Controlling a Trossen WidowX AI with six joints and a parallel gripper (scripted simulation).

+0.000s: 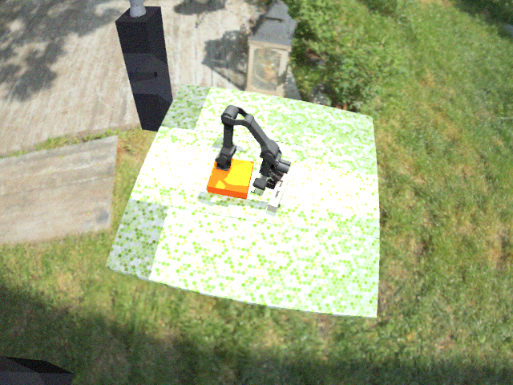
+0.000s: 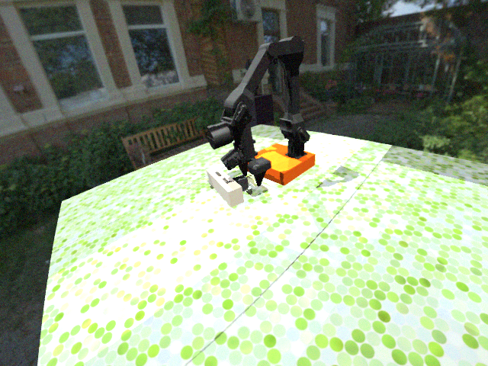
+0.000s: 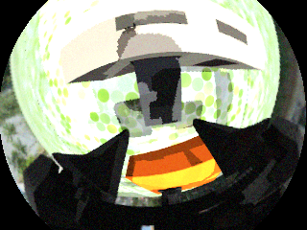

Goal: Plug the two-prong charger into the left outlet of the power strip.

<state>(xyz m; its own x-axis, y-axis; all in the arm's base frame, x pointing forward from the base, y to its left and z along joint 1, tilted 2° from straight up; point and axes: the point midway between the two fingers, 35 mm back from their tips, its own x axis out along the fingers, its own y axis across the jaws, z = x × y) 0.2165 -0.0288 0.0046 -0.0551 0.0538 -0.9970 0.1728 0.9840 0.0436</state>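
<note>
The white power strip (image 1: pixel 272 205) (image 2: pixel 233 194) (image 3: pixel 91 52) lies on the table, with dark recesses along its top. The dark charger (image 2: pixel 241 182) (image 3: pixel 165 88) is beside the strip's long side facing the arm's base; in the wrist view its far end meets the strip's lower edge. Its prongs are not visible, and whether it sits in an outlet cannot be told. My gripper (image 2: pixel 252 180) (image 3: pixel 161 127) is open and empty, low over the table. In the wrist view, its fingertips stand left and right of the charger's near end, just short of it.
The orange block (image 1: pixel 227 191) (image 2: pixel 284 177) (image 3: pixel 168 165) under the arm's base lies close behind the gripper. The green-dotted table (image 1: pixel 264 257) (image 2: pixel 165 284) carries patches of shadow. The arm hides part of the strip in the top view.
</note>
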